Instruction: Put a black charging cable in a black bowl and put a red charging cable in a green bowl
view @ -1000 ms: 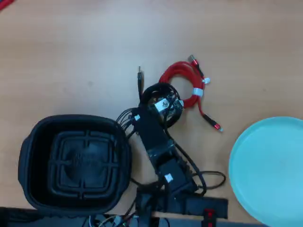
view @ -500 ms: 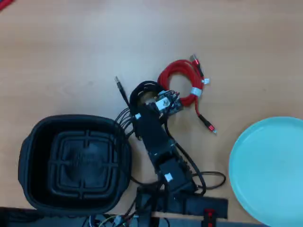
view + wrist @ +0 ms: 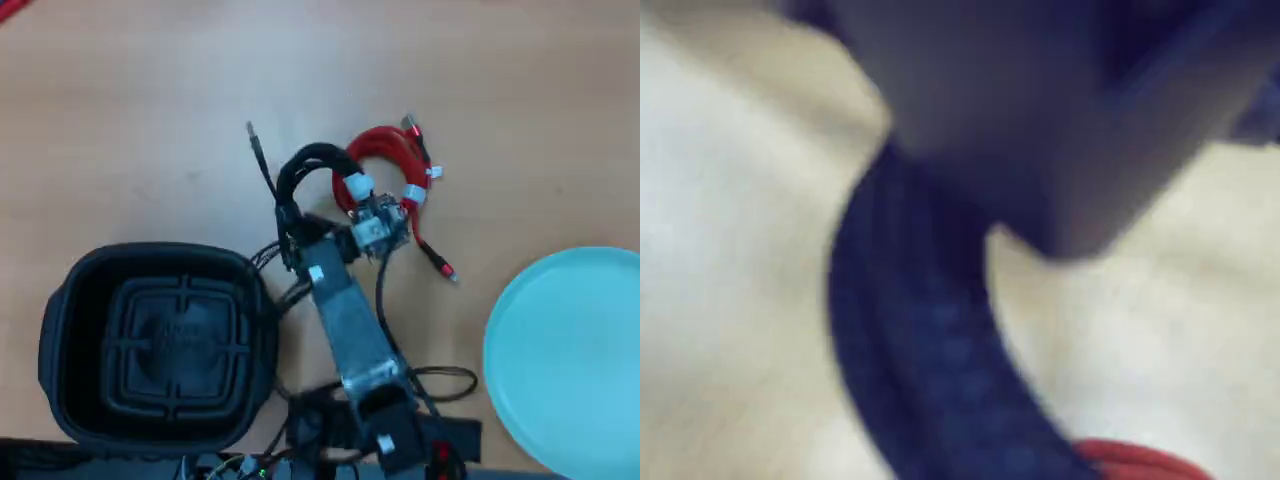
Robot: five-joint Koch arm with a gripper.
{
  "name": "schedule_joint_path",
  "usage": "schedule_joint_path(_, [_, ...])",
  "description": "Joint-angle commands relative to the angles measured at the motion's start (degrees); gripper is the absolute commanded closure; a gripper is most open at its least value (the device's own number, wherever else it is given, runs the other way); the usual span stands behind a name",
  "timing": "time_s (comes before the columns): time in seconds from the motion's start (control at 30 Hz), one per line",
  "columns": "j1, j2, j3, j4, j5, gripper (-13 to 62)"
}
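Observation:
In the overhead view the black charging cable [image 3: 312, 160] arches up in a loop just left of the red charging cable [image 3: 385, 155], and one plug end [image 3: 250, 131] trails toward the far side. My gripper [image 3: 293, 222] sits at the near end of that loop and looks shut on it. The wrist view is blurred: a dark jaw fills the top, the black cable [image 3: 930, 370] runs down from under it, and a bit of the red cable [image 3: 1140, 463] shows at the bottom. The black bowl [image 3: 60, 340] is near left, the green bowl [image 3: 570, 350] near right, both empty.
The arm's body [image 3: 350, 325] and its thin loose wires [image 3: 440, 380] lie between the two bowls. The arm's base [image 3: 380, 435] is at the near edge. The wooden table [image 3: 120, 120] spreads beyond the cables.

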Motion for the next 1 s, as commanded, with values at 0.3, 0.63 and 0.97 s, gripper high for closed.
schedule_joint_path(0.3, [-2.81, 19.34, -9.49, -12.13, -3.43, 56.1])
schedule_joint_path(0.63, [-19.69, 19.78, -8.88, -19.07, -4.66, 56.1])
schedule_joint_path(0.97, [-38.5, 19.78, -8.88, -20.74, -16.88, 56.0])
